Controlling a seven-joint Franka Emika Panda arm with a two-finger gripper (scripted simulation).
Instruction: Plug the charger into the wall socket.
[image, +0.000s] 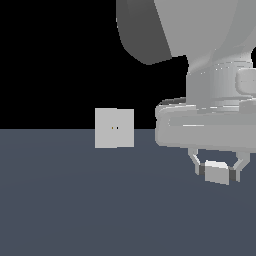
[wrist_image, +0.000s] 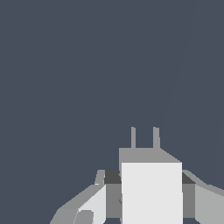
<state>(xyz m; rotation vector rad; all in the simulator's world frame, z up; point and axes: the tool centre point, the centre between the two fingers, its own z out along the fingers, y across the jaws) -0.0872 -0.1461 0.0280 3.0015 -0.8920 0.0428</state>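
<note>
The gripper (image: 217, 171) was closed on the charger (image: 217, 173), pads bearing on its two sides, the block clear of the floor (image: 75, 210). The two prongs (wrist_image: 144, 138) projected forward, evidently kept free for insertion. The wall socket (image: 114, 128) stood upright, well apart from the gripper toward the exterior view's left

The exterior camera sat low, close beside the arm, looking level across the dark floor (image: 75, 210) toward the upright wall socket (image: 114, 128) well beyond. The wrist camera looked past the gripper (wrist_image: 148, 192) from very near. Both views shared the gripper (image: 217, 172) and its clamped charger (wrist_image: 151, 192).
</note>
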